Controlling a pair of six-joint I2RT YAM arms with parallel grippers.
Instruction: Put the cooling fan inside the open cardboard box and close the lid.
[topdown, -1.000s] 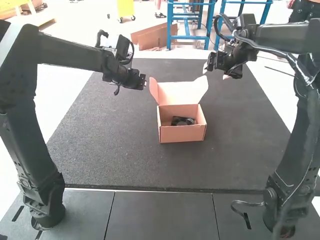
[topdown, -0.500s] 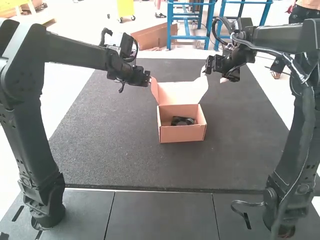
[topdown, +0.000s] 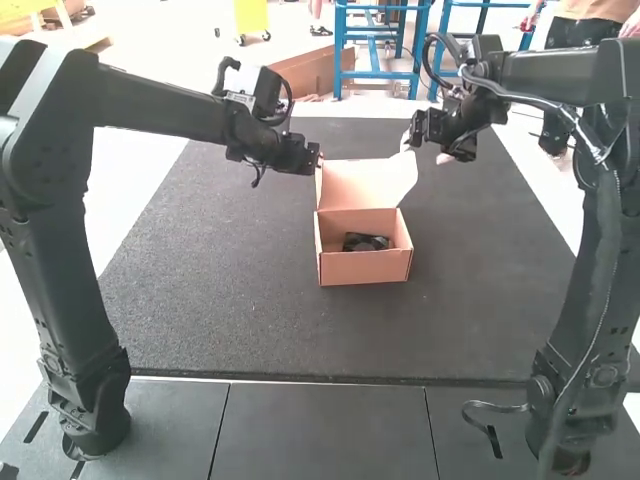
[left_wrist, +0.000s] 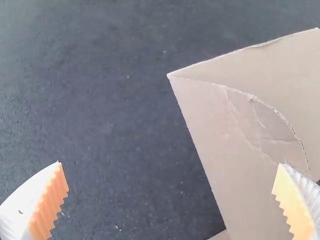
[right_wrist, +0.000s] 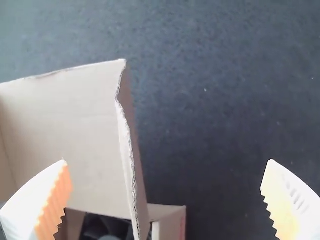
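Left gripper (topdown: 306, 159): fingers spread apart, empty, at the far-left upper corner of the raised lid (topdown: 366, 185). In the left wrist view, that lid corner (left_wrist: 250, 125) lies between the fingers above the dark mat (left_wrist: 90, 100); contact cannot be judged.

Cardboard box (topdown: 365, 262): open, at the middle of the mat, its lid standing up from the far wall.

Cooling fan (topdown: 366, 241): black, lying inside the box.

Right gripper (topdown: 424, 140): fingers apart, empty, at the lid's far-right upper corner. In the right wrist view, the side flap (right_wrist: 127, 150) falls between the fingers.
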